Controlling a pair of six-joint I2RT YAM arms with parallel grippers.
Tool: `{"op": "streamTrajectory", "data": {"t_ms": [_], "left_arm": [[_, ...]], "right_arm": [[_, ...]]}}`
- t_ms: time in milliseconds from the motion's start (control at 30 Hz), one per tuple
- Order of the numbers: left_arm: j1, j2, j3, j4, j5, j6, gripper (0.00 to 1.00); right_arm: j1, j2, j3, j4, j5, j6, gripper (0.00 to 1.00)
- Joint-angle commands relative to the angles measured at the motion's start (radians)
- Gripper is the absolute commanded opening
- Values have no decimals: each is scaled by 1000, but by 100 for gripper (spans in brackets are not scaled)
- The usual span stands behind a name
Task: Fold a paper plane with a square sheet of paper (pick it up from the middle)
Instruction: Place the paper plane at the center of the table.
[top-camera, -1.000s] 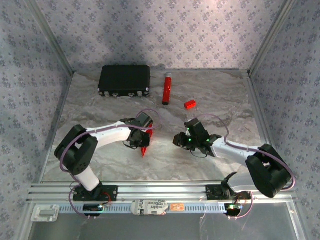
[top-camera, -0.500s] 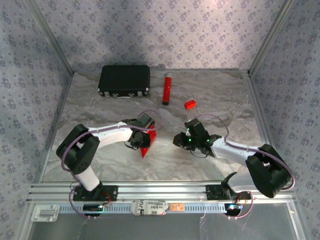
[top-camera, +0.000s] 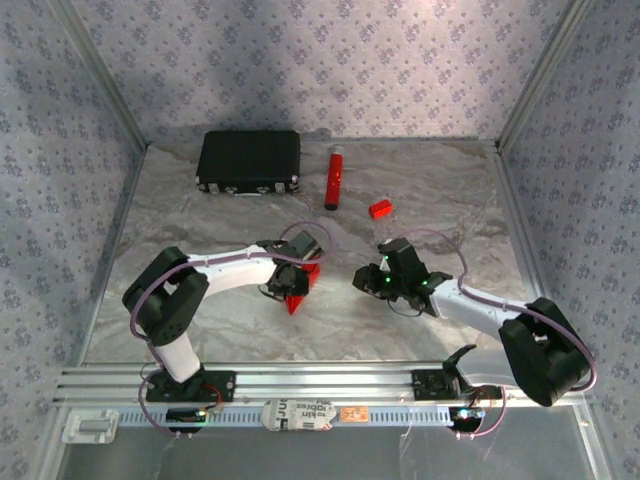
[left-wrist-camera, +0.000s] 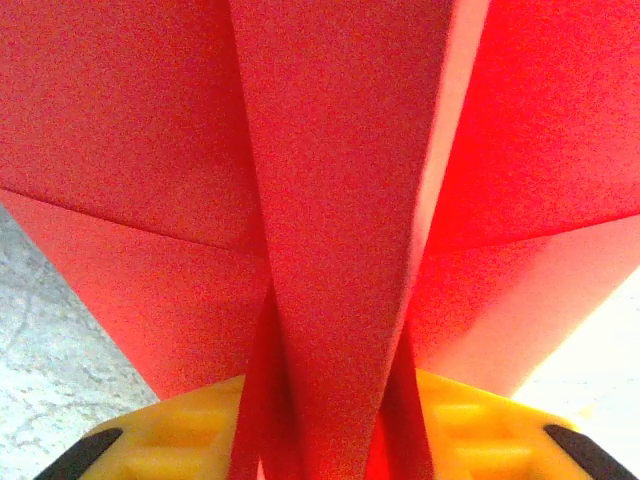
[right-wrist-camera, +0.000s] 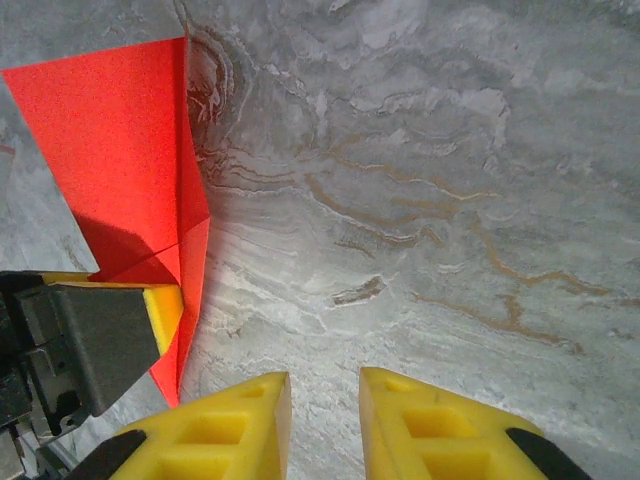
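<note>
Tabletop (top-camera: 420, 190), paper plane (top-camera: 295, 298) in left tool (left-wrist-camera: 325, 420)

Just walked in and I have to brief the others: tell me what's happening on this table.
The left gripper has the centre fold of the folded bright red paper plane between its yellow fingers, near the middle of the grey marbled table; whether it is clamping cannot be told. The right gripper hangs beside it, jaws slightly apart and empty. A black rectangular case, a red tube and a small red block lie at the far side.
</note>
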Motion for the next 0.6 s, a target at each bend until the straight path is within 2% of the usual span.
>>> {"op": "streamTrajectory", "data": {"t_ms": [0, 267, 567], "left_arm": [[-16, 64, -21, 30, 36, -81, 36], [-21, 68, -11, 17, 35, -99, 42], [-30, 57, 28, -5, 36, -82, 43]], "right_arm": [[-8, -19, -20, -3, -30, -28, 26], [-10, -36, -49, 10, -34, -22, 26], [-12, -54, -49, -4, -27, -22, 27]]}}
